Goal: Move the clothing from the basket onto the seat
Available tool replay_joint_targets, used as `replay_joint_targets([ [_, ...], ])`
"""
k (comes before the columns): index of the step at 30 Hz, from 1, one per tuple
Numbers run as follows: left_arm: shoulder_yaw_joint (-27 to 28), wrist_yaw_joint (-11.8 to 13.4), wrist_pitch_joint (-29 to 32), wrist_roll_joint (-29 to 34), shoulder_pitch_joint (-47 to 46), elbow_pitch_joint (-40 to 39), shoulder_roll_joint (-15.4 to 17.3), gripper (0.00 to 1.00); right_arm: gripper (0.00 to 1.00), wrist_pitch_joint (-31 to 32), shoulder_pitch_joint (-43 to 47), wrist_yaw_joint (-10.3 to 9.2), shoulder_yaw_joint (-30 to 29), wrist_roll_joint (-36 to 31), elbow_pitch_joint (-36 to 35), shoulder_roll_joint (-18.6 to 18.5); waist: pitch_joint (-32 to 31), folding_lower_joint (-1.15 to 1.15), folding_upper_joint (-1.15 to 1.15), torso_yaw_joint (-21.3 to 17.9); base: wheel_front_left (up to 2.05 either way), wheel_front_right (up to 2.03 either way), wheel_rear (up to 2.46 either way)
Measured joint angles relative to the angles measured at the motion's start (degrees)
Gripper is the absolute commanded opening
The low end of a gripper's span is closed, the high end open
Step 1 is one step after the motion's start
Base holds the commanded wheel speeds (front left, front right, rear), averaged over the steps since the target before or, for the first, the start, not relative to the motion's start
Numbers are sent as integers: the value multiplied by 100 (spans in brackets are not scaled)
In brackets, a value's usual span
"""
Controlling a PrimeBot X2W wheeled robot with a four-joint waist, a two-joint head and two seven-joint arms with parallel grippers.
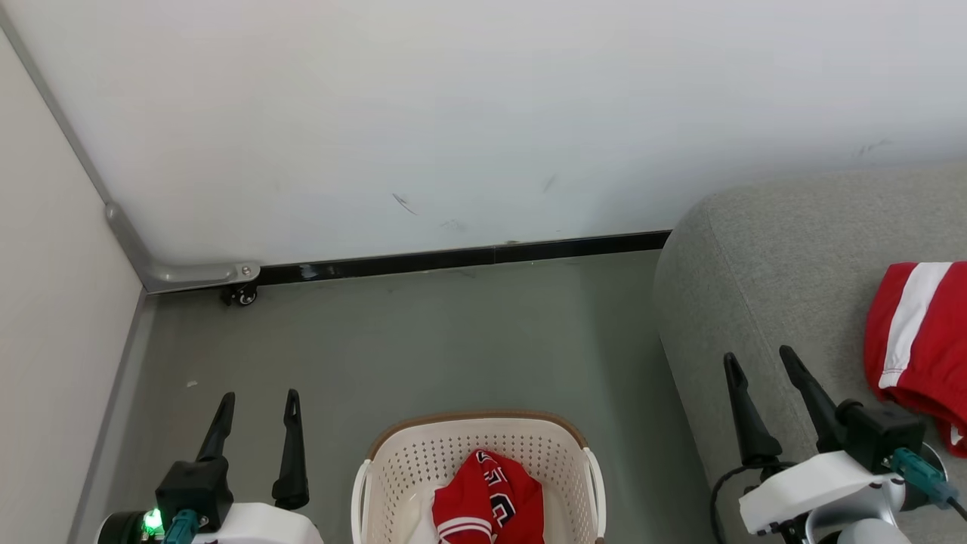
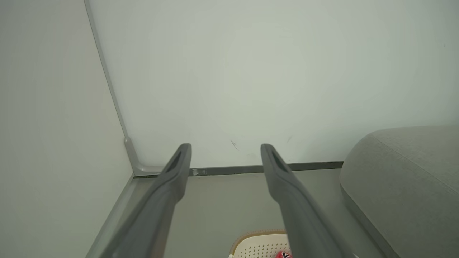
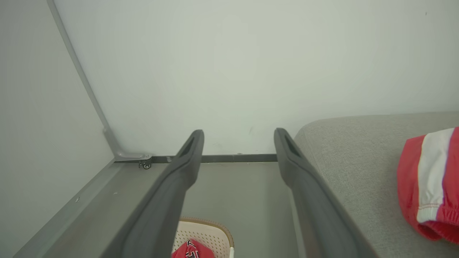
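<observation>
Grey-green floor (image 1: 453, 340) runs up to a pale wall (image 1: 453, 113) with a dark skirting strip along its foot, and a small caster wheel (image 1: 242, 295) sits in the corner where a side panel meets that wall. On the floor stands the basket (image 1: 476, 417), its brown rim toward the wall. The red jersey (image 1: 491, 499) lies bunched inside it, against the bottom. Beside the basket rises the grey seat (image 1: 770, 257). The red shorts (image 1: 918, 340) with the white stripe lie on the seat's top, well in from its rounded corner. The left gripper (image 1: 259, 395) hangs over bare floor next to the basket, fingers spread apart and holding nothing. The right gripper (image 1: 758, 353) hovers above the seat's edge, near the shorts but clear of them, its fingers likewise parted and empty.
</observation>
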Motion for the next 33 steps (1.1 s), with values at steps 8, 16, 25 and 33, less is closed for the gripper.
replay_joint_targets([
  [8, -19, -29, 0, 1, 0, 2, 5, 100, 100, 52, 92, 0, -3, -43, -175, 82, 40, 0, 0, -14, 0, 0, 0],
  [16, -18, -31, 0, 1, -1, 3, 13, 100, 100, 103, 206, 0, -16, -80, -330, 138, 83, 0, 0, -35, 0, 0, 0],
  [25, -16, -31, -1, 5, -3, 1, 42, 100, 100, 152, 301, 0, -44, -82, -517, 168, 168, 0, 0, -53, 0, 0, 0],
  [33, -102, -78, -1, 55, -27, 8, 62, 100, 100, 152, 424, 0, -132, -104, -705, 190, 284, 0, 0, -76, 0, 0, 0],
])
